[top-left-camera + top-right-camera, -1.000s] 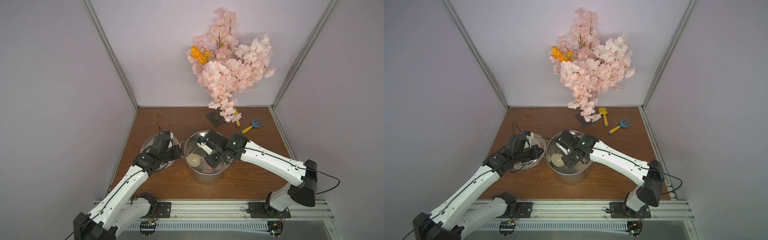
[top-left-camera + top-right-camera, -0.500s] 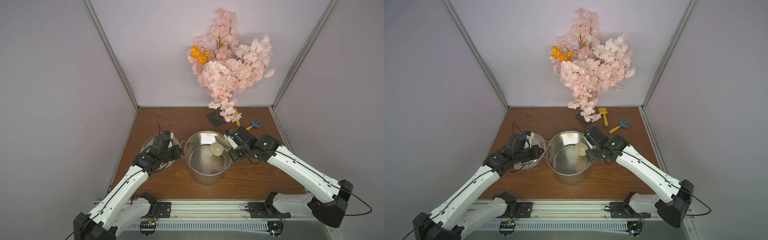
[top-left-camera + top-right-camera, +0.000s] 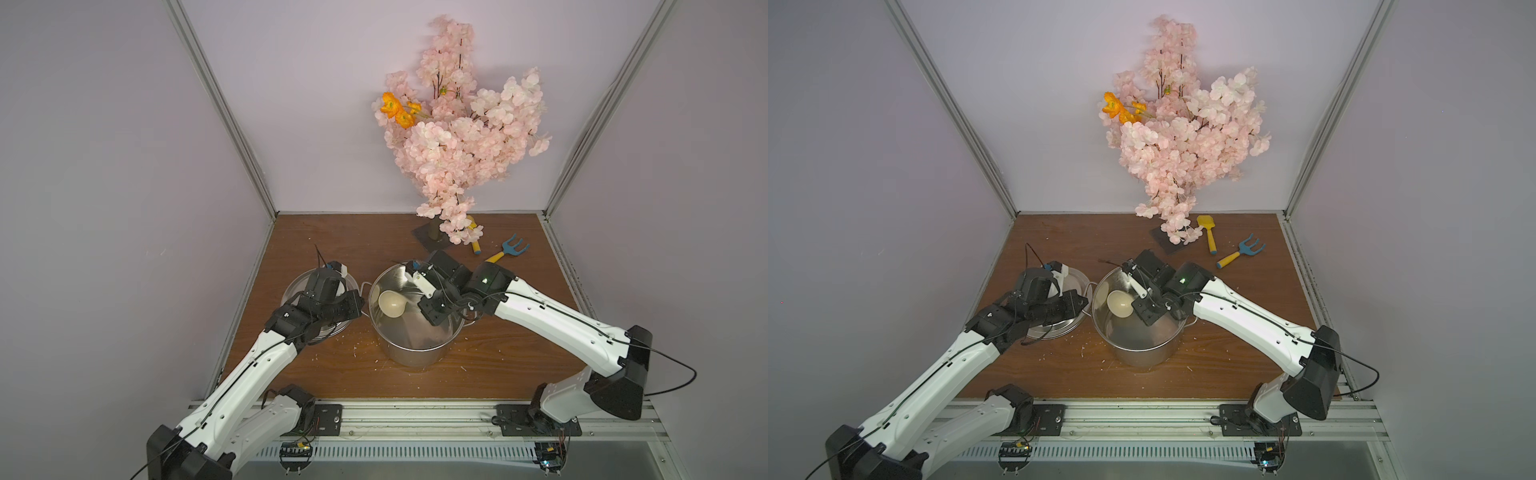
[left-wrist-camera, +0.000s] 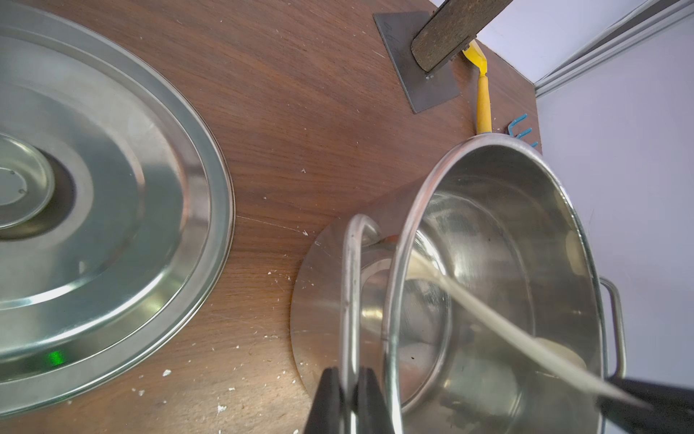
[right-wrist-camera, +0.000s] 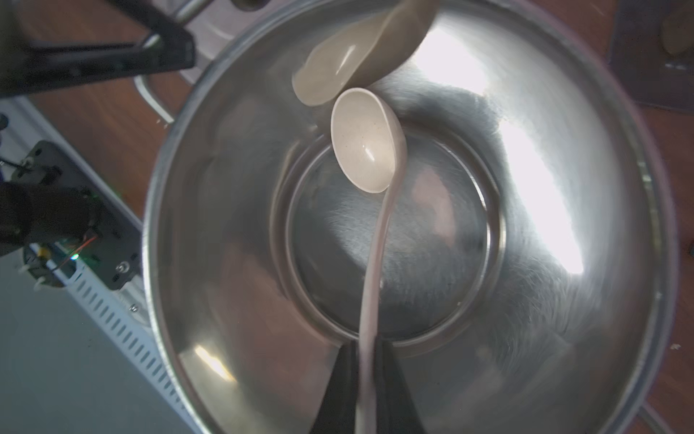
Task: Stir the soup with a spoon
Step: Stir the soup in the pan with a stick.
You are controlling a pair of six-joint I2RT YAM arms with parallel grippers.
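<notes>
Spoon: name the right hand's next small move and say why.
Probably sweep the spoon round inside the pot. The right hand is shut on its handle, its bowl hangs inside the pot, and the left hand clamps the pot's loop handle.

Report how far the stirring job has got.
Done: the lid is off, lying beside the pot. In hand: the left gripper clamps the pot's side handle, and the right gripper grips the spoon, its bowl inside the pot. Left: the stirring itself; no soup shows, so progress can't be judged.
</notes>
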